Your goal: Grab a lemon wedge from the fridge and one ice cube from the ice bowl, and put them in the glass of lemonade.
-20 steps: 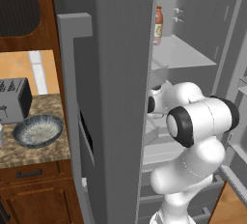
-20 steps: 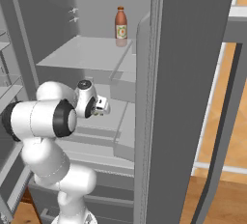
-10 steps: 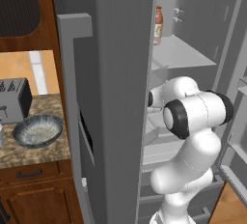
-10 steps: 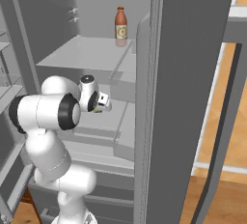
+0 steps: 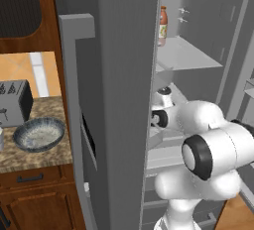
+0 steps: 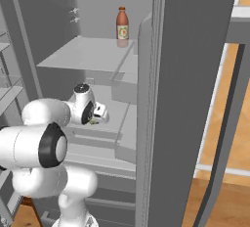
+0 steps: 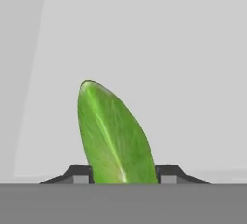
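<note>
**Hand closes on the lemon wedge inside the fridge**

Nearest of all, from the hand's own camera: the small green, leaf-shaped lemon wedge (image 7: 116, 136) stands up right between the two dark fingertips (image 7: 77, 174), one tip pressed at each side of its base. So the two-finger hand (image 7: 123, 175) is narrowed down onto the wedge with no daylight either side, and that looks like a proper pinch, edge-on, which suits a thin slippery slice better than gripping its broad faces. Behind the wedge there is only pale grey shelf surface, so I can't tell whether it has lifted clear or sits on the shelf.

Pull back to the right base view and the white arm reaches in through the open doorway of the tall grey French-door fridge (image 6: 195, 74), the hand (image 6: 100, 116) low over the middle shelf, near its front edge, with a speck of yellow-green at its tip. Reaching in from the front keeps the elbow outside the door frame.

Further in and higher, a red-brown labelled bottle (image 6: 122, 28) stands upright at the back of the upper shelf, well apart from the hand and out of harm's way.

Off to the far left in the left base view, the wide grey-blue speckled ice bowl (image 5: 39, 134) waits on the speckled stone worktop (image 5: 30, 157), beside the silver toaster (image 5: 14, 102), near the worktop's front edge, an easy next stop, I'd judge.
</note>
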Controlling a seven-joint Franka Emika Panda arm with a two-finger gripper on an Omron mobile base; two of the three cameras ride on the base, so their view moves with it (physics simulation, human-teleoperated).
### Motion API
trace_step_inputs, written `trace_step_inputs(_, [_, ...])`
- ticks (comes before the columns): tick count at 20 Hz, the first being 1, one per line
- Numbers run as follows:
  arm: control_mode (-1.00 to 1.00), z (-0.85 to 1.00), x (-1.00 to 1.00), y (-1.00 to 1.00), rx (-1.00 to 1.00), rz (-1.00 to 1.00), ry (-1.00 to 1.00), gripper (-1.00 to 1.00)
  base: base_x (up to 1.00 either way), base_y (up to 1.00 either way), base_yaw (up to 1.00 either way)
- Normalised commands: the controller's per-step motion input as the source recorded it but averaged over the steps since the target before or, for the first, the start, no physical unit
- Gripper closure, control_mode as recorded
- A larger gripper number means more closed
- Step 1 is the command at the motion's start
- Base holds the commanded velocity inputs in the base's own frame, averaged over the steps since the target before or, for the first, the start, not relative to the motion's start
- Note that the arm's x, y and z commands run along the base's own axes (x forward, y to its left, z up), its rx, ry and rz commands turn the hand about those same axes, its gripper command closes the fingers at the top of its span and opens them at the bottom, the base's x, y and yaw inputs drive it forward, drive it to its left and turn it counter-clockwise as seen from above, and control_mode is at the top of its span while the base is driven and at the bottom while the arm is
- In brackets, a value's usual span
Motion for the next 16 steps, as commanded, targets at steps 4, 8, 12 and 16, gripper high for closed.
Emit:
trace_step_inputs(4, [-1.0, 0.63, -1.0, -0.12, 0.0, 0.0, -0.13, 1.0, 0.0, 0.0, 0.0])
trace_step_inputs(8, [-1.0, 0.97, -1.0, 0.0, 0.01, 0.0, -0.15, 1.0, 0.0, 0.0, 0.0])
trace_step_inputs(12, [-1.0, 0.93, -1.0, 0.0, 0.0, 0.0, -0.2, 1.0, 0.0, 0.0, 0.0])
trace_step_inputs(16, [-1.0, 1.0, -1.0, -0.03, 0.0, 0.0, -0.19, 1.0, 0.0, 0.0, 0.0])
